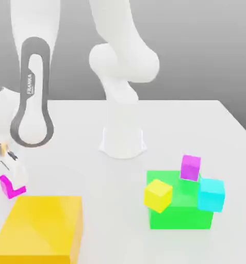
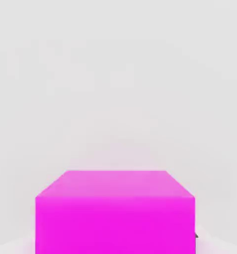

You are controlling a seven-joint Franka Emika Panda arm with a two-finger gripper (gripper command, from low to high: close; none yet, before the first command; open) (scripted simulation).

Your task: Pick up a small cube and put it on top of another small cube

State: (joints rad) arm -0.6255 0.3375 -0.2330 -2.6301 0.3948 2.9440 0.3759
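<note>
Cube (image 2: 115,213), plain magenta, flat-faced, sharp-edged.

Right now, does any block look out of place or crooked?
Yes. The yellow cube sits tilted against the front corner of the green block, not flat. The purple cube and cyan cube crowd the same block.

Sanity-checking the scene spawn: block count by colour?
Magenta/pink: 2, one by the end effector, one by the green block
Yellow: 2, large, small
Green: 1
Cyan: 1
Total: 6
</note>
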